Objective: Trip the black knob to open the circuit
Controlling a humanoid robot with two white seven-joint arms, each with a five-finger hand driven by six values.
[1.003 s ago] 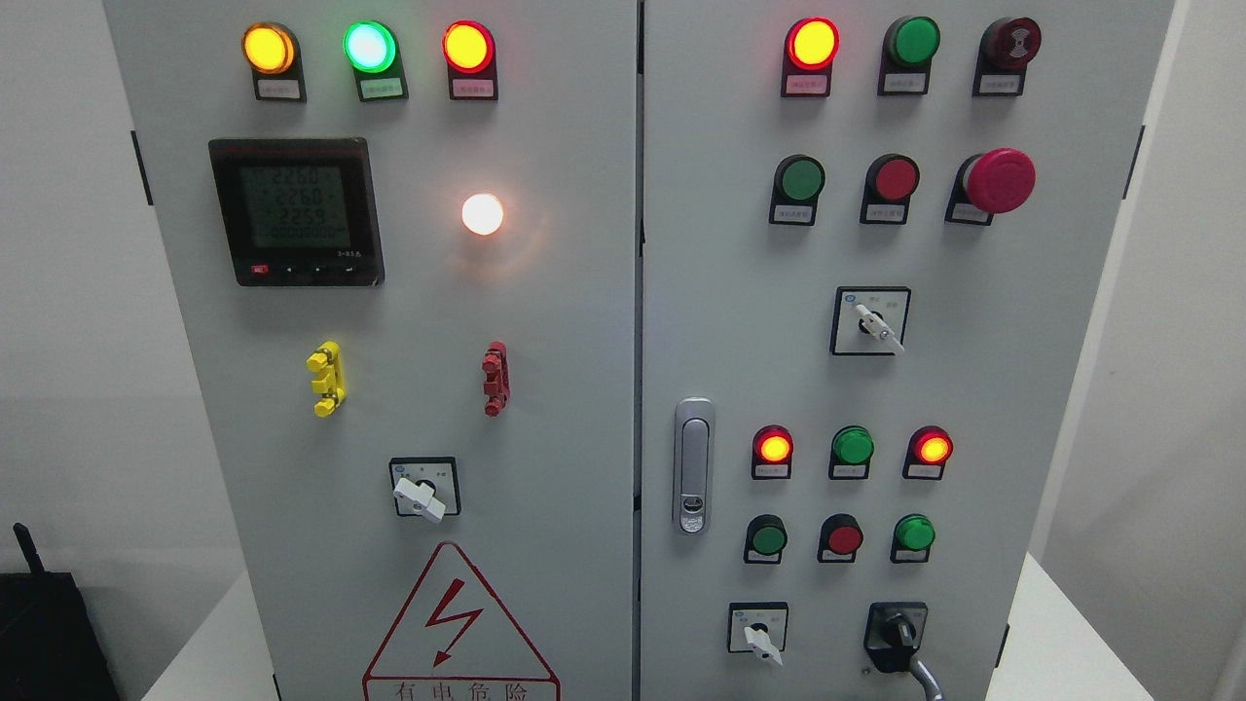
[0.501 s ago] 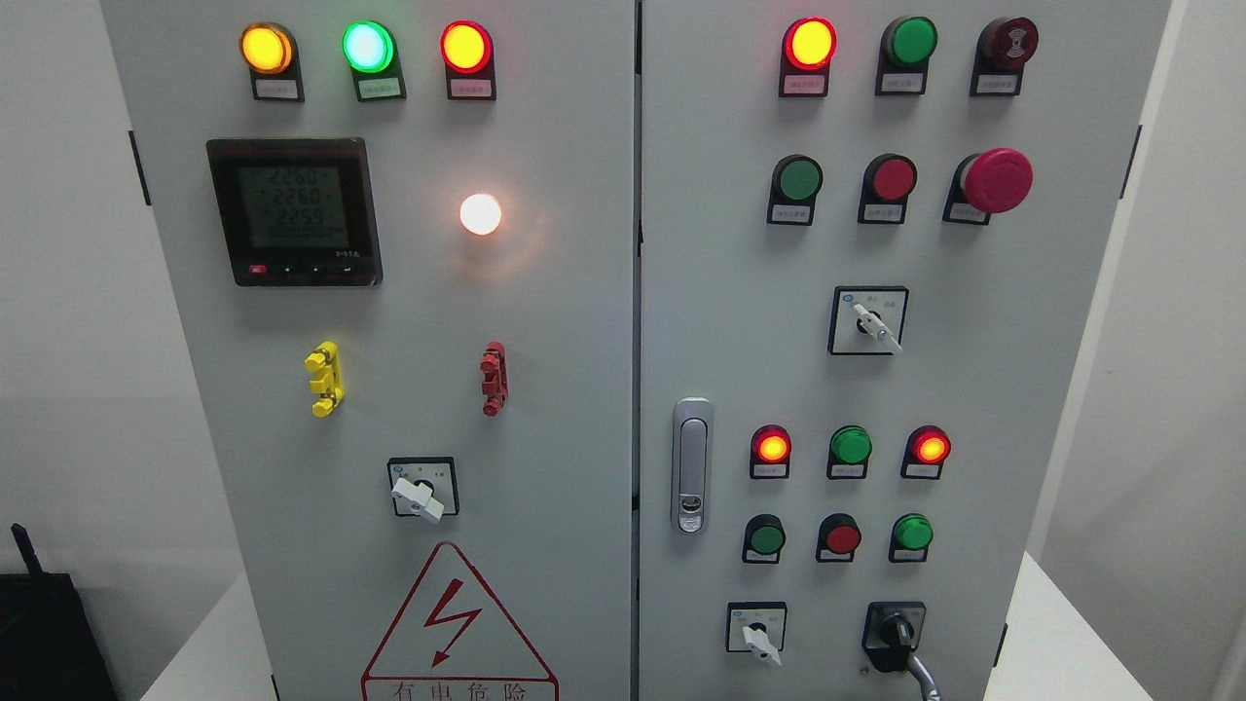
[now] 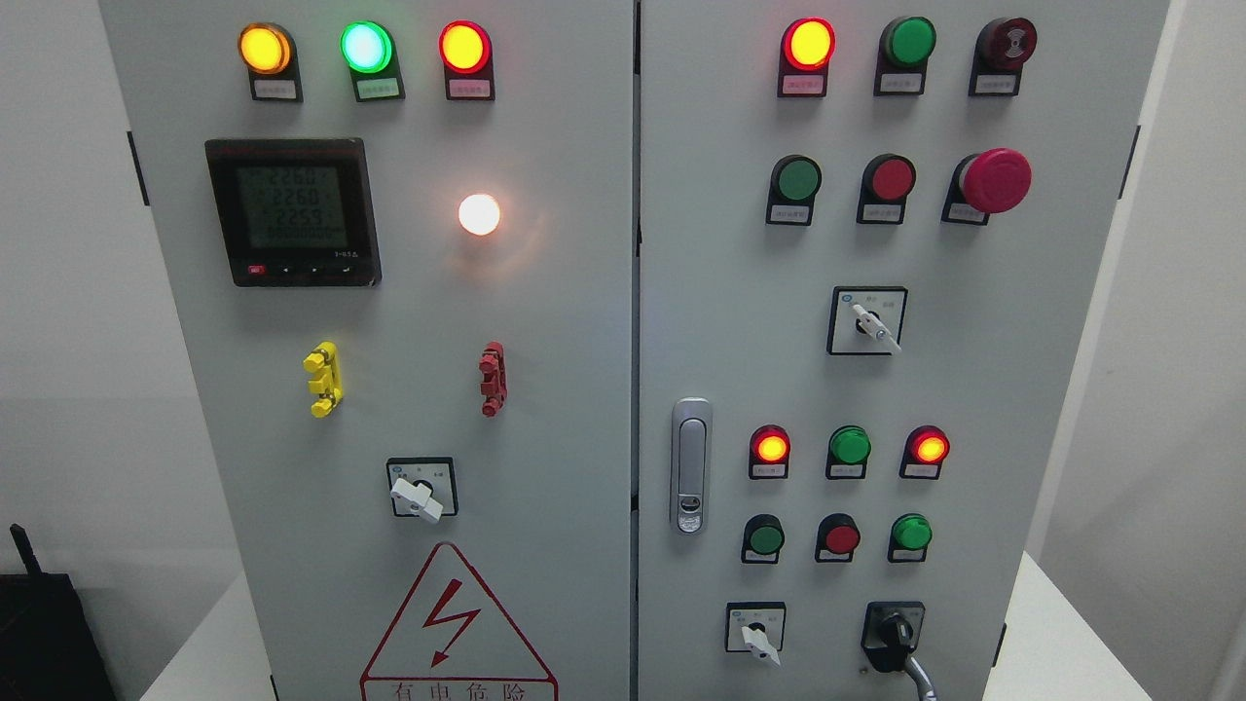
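A grey two-door control cabinet (image 3: 545,321) fills the head view. The black knob (image 3: 894,635) sits at the lower right of the right door, on a black square base, with a grey stalk (image 3: 921,678) running down from it toward the bottom edge. Neither of my hands shows anywhere in the picture. Nothing touches the knob.
White selector switches (image 3: 419,498) (image 3: 876,326) (image 3: 759,643), lit and unlit pilot lamps, a red mushroom button (image 3: 995,179), a digital meter (image 3: 292,210) and a silver door latch (image 3: 690,465) dot the doors. A black box (image 3: 44,633) stands at the lower left.
The whole picture has drifted a few pixels to the left. Nothing on the cabinet has moved.
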